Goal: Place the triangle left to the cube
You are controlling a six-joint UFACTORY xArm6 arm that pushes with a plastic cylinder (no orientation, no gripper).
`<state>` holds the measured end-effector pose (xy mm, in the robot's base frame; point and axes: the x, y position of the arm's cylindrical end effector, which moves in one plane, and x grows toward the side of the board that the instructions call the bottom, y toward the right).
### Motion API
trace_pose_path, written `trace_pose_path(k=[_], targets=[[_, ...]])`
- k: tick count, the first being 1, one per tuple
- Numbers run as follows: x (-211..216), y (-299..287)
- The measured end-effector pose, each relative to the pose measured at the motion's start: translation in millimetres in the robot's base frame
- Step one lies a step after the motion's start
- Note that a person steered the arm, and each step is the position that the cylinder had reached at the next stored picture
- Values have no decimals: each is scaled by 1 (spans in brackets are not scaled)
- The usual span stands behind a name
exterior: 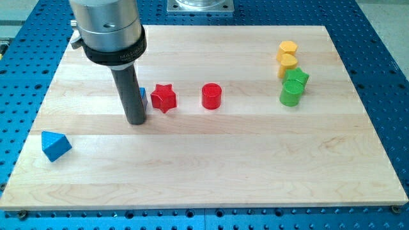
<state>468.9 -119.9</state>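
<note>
A pale wooden board (211, 160), showing faint grain stripes, is lying on a blue table (383, 57) dotted with holes. A blue triangle (55, 145) is sitting at lower left. A dark rod is hiding most of a blue cube (142, 97). Beside it are showing a red star (163, 97) and a red cylinder (211, 96). At upper right are sitting two yellow blocks (287, 55) and two green blocks (294, 86).

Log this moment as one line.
my tip beside blue cube, mostly hidden | blue triangle far to view's left, untouched | not yet placed
</note>
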Motion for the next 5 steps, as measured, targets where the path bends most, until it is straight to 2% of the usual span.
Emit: trace_pose_path(k=[2, 3, 4, 5], targets=[[11, 1], [64, -1], [107, -63], [107, -159]])
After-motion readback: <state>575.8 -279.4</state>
